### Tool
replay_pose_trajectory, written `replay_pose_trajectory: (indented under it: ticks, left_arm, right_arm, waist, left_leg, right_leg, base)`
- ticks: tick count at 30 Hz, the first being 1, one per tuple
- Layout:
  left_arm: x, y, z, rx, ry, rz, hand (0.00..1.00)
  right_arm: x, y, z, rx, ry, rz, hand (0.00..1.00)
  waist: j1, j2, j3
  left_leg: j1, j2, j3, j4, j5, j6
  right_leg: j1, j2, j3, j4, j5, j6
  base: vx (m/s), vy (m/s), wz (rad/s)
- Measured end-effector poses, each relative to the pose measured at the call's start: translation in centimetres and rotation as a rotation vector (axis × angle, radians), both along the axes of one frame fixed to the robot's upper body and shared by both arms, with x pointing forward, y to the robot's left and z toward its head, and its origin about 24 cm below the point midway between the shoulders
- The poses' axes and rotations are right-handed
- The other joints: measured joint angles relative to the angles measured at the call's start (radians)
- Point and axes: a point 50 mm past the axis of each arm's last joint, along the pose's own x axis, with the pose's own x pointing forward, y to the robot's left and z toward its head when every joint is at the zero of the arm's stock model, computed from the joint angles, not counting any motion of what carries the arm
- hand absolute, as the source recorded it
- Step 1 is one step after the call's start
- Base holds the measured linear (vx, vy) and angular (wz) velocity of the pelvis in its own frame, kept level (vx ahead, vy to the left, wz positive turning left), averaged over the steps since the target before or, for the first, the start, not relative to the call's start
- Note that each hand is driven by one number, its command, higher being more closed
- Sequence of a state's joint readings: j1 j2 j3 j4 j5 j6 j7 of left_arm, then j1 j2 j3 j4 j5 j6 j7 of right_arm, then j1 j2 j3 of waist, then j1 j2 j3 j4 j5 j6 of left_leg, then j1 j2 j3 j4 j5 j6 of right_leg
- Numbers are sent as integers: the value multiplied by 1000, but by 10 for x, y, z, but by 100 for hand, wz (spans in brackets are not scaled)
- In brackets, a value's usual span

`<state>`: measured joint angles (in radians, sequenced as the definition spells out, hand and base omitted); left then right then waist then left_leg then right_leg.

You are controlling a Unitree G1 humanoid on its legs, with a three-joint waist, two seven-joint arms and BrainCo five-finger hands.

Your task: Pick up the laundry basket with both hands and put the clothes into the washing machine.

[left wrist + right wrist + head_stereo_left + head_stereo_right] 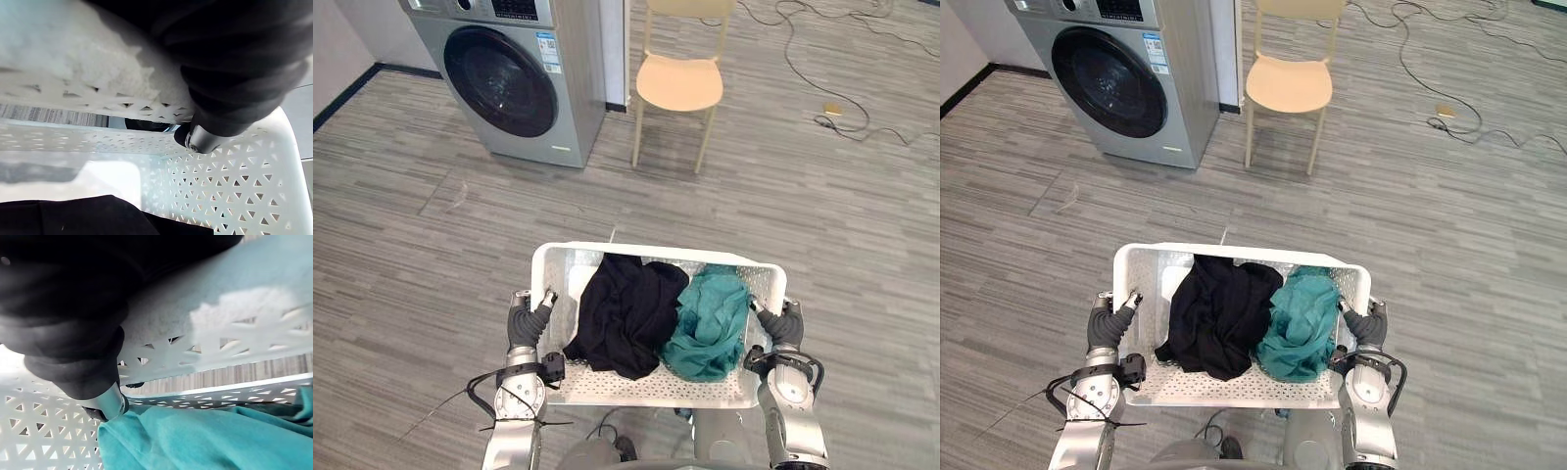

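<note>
- Step in hand: the robot is carrying the basket (pixel 651 248), lifted off the floor, toward the washer (pixel 570 88). Pick-up is looking done; loading is not yet begun.
- Left hand (pixel 529 321) is gripping the basket's left side and right hand (pixel 784 324) its right side, each at the rim.
- In the left wrist view the left thumb (pixel 197 139) is hooking over the rim and pressing on the inside wall. The right thumb (pixel 105 404) is doing likewise in the right wrist view. The remaining fingers are lying hidden outside the wall, so their curl is not showing.
- The clothes are lying inside the basket: a black garment (pixel 626 313) toward the left and a teal garment (pixel 710 325) toward the right, touching in the middle.
- The washer is standing well ahead and to the robot's left, its round door (pixel 499 78) looking shut.
- Next move, as a judgement: it is calling for a walk forward-left with the basket kept level. Close to the washer the basket is likely needing to go down, since both hands are occupied and the door is needing one free to open it.
- Count: one basket, two garments, one washer, one chair (pixel 678 83) standing just right of the washer, two hands, both working.
</note>
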<state>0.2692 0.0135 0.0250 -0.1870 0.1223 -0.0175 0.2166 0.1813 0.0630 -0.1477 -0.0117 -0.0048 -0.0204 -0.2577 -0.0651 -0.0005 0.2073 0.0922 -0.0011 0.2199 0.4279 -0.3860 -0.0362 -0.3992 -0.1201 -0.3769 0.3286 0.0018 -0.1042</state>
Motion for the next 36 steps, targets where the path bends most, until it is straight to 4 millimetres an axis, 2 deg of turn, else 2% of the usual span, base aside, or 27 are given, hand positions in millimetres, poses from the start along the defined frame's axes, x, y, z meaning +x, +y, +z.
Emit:
replay_pose_trajectory:
  ticks: [1,2,3,4,5,7,9,11,12,13,14,15,16,18,19,20,23,25,27,29,30,31,32,33,34,35,36]
  left_arm:
    - [0,-3,-2,-6,7,-4,100]
    - [-2,-7,-5,-34,19,4,100]
    - [-6,-5,-7,-39,31,18,100]
    - [-8,-3,-8,-39,36,29,100]
    - [-8,-2,-7,-35,25,28,100]
    - [-6,-4,-3,-38,2,1,100]
    - [-7,-4,-1,-37,-11,-5,100]
    - [-7,-4,3,-42,-28,-7,100]
    - [-9,-4,4,-45,-35,-3,100]
    - [-12,-5,4,-59,-32,7,100]
    - [-12,-3,-1,-50,-3,7,100]
    - [-11,0,-2,-39,9,12,100]
    - [-12,2,-2,-29,16,13,100]
    - [-15,6,-5,-11,39,17,100]
    - [-17,7,-7,-12,51,25,100]
    - [-23,9,-9,-8,69,42,100]
    - [-23,11,-4,-12,41,55,100]
    - [-20,13,0,-14,19,65,100]
    - [-14,13,0,-19,12,62,100]
    - [-8,13,-7,-26,35,59,100]
    - [-8,12,-8,-28,41,58,100]
    - [-8,9,-16,-46,70,57,100]
    - [-9,7,-17,-61,72,63,100]
    - [-9,5,-17,-71,72,68,100]
    - [-10,4,-18,-80,74,73,100]
    - [-10,4,-19,-83,78,73,100]
    - [-12,3,-21,-89,88,68,100]
  right_arm:
    - [-2,-2,0,-5,4,-5,100]
    - [-5,-7,0,-21,9,-6,100]
    - [-5,-6,3,-34,1,11,100]
    - [-5,-3,5,-32,-4,21,100]
    - [-6,-1,9,-32,-24,18,100]
    - [-7,-1,15,-28,-52,-5,100]
    - [-9,-1,19,-30,-65,-14,100]
    - [-8,-1,20,-31,-75,-14,100]
    - [-10,-4,20,-39,-79,-19,100]
    - [-10,-5,21,-49,-82,-11,100]
    - [-10,-1,13,-25,-47,-12,100]
    - [-13,2,6,-8,-16,-12,100]
    - [-13,3,6,-8,-14,-6,100]
    - [-10,9,3,-2,1,18,100]
    - [-10,10,1,1,15,23,100]
    - [-9,12,-3,1,36,35,100]
    - [-2,13,2,-1,11,44,100]
    - [7,14,6,3,-12,62,100]
    - [11,13,6,6,-12,57,100]
    - [9,12,1,8,6,54,100]
    - [8,11,0,8,11,53,100]
    - [7,8,-1,-10,23,55,100]
    - [7,7,-1,-18,25,58,100]
    - [7,6,-1,-25,25,61,100]
    - [8,4,0,-32,22,67,100]
    - [9,3,2,-37,18,73,100]
    - [9,3,1,-38,19,79,100]
  waist:
    - [-15,19,4]
    - [-4,90,5]
    - [25,129,4]
    - [39,130,2]
    - [61,131,2]
    - [81,104,5]
    - [88,78,10]
    - [110,48,15]
    - [111,51,8]
    - [115,80,-8]
    - [119,60,-8]
    - [123,27,-23]
    - [130,11,-20]
    - [131,-34,9]
    - [127,-35,9]
    - [117,-33,9]
    - [97,-5,-2]
    - [80,9,2]
    - [81,22,10]
    - [78,21,8]
    - [74,20,8]
    - [58,43,-7]
    - [61,52,-14]
    - [66,62,-15]
    - [75,75,-18]
    - [82,90,-20]
    - [83,93,-19]
  left_leg:
    - [-23,35,4,118,-3,-3]
    - [-92,166,36,376,54,50]
    - [-165,276,58,608,258,96]
    - [-194,315,54,689,393,106]
    - [-264,371,39,831,430,119]
    - [-381,380,29,923,319,125]
    - [-469,349,28,838,230,112]
    - [-529,271,15,481,179,52]
    - [-521,223,-21,256,207,-11]
    - [-501,208,-93,30,237,-61]
    - [-492,190,-102,94,268,-22]
    - [-487,169,-76,133,209,-10]
    - [-475,162,-55,155,176,4]
    - [-369,152,32,226,77,42]
    - [-335,155,43,230,55,52]
    - [-240,162,78,192,37,61]
    - [-141,193,106,70,40,41]
    - [-117,218,107,39,39,13]
    - [-80,255,103,33,23,-23]
    - [8,298,82,6,3,-104]
    - [39,308,70,-5,-2,-127]
    - [77,365,11,-8,18,-176]
    - [66,384,-14,20,43,-171]
    - [41,401,-49,75,72,-133]
    - [-10,425,-94,187,135,-52]
    - [-101,468,-144,360,286,34]
    - [-180,507,-160,541,293,44]
  right_leg:
    - [30,12,-1,18,24,30]
    - [106,86,-38,15,-24,11]
    - [180,151,-18,-12,-65,12]
    - [217,172,7,-27,-83,13]
    - [291,199,42,-64,-105,26]
    - [393,197,106,-134,-117,41]
    - [485,167,151,-196,-119,45]
    - [572,99,196,-222,-168,99]
    - [583,80,201,-215,-214,146]
    - [594,86,219,-191,-274,193]
    - [606,43,250,-114,-346,217]
    - [564,3,271,2,-369,224]
    - [514,-24,284,121,-377,238]
    - [342,-107,306,638,-321,312]
    - [316,-115,291,720,-315,307]
    - [263,-134,214,806,-307,223]
    - [162,-142,55,639,-335,140]
    - [99,-142,21,433,-327,138]
    - [55,-142,27,241,-255,135]
    - [46,-138,60,20,-103,154]
    - [45,-135,78,11,-47,168]
    - [36,-84,100,148,-8,180]
    - [21,-69,100,193,-50,168]
    - [14,-54,92,230,-86,154]
    - [18,-29,85,254,-127,133]
    - [56,3,70,244,-164,107]
    - [122,33,53,209,-181,85]
  base:
    - [735,-94,75]
    - [733,-45,-1]
    - [730,-5,-59]
    - [725,42,-96]
    - [563,38,-72]
    - [695,60,-64]
    - [771,199,-66]
    - [705,310,-76]
    - [450,255,-71]
    - [572,357,-77]
    - [699,404,-63]
    - [595,325,-51]
    - [583,262,-51]
    - [561,198,-60]
    - [540,113,-63]
    - [412,72,-50]
    - [484,11,-42]
    - [445,-105,-27]
    - [471,-213,-8]
    - [639,-351,13]
    - [658,-441,45]
    - [544,-394,25]
    - [518,-411,8]
    - [409,-357,-32]
    - [506,-400,-34]
    - [607,-430,-34]
    - [502,-305,-19]
